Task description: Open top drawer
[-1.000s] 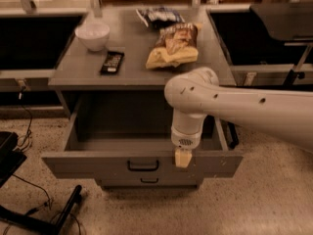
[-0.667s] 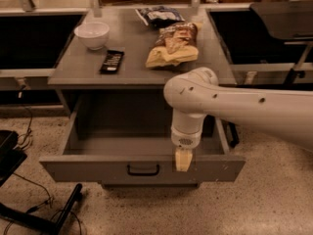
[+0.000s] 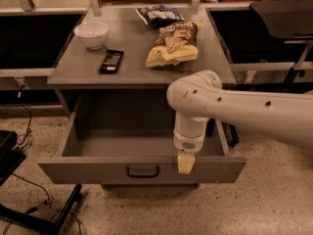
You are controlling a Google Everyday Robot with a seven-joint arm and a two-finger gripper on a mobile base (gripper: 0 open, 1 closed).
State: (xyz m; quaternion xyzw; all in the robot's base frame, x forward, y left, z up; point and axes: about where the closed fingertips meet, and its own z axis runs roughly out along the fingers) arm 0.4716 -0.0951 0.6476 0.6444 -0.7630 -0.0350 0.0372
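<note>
The top drawer [image 3: 98, 170] of the grey cabinet stands pulled far out toward me. Its plain grey inside is bare. A small black bar handle [image 3: 142, 171] sits at the centre of its front panel. My white arm [image 3: 244, 109] reaches in from the right and bends down over the drawer's right part. My gripper [image 3: 186, 163] hangs at the top edge of the front panel, right of the handle, with one pale fingertip showing over the panel.
On the cabinet top [image 3: 132, 67] lie a white bowl [image 3: 91, 33], a black bar [image 3: 111, 60], a yellow-brown chip bag [image 3: 173, 45] and a blue bag [image 3: 159, 14]. Black cables and a stand base [image 3: 29, 214] lie on the floor at left.
The drawer has slid further out toward me, and its front panel now hides the lower drawer front. The gripper has stayed at the panel's top edge.
</note>
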